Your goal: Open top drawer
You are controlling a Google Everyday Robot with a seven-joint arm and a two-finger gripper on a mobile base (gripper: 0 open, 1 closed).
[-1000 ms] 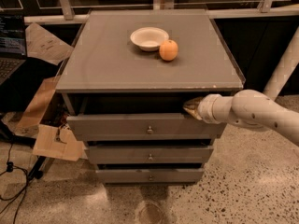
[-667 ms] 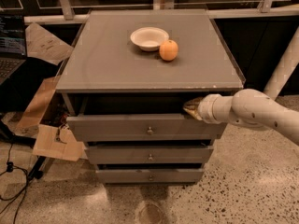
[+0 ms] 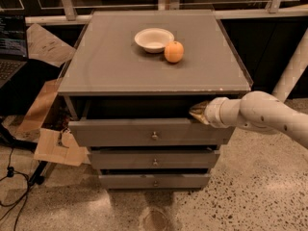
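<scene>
The top drawer [image 3: 144, 133] is the widest grey front of the cabinet, with a small round metal knob [image 3: 154, 135] at its centre. It stands pulled out a little, with a dark gap between its top edge and the cabinet top. My gripper [image 3: 196, 112] comes in from the right on a white arm [image 3: 260, 113]. Its tip sits at the drawer's upper right edge, in the gap under the cabinet top.
Two narrower grey drawers [image 3: 155, 160] sit below the top one. On the cabinet top [image 3: 110, 61] stand a white bowl [image 3: 154, 39] and an orange [image 3: 173, 51]. Cardboard pieces [image 3: 54, 147] and cables lie on the floor at left. A laptop [image 3: 12, 47] is at far left.
</scene>
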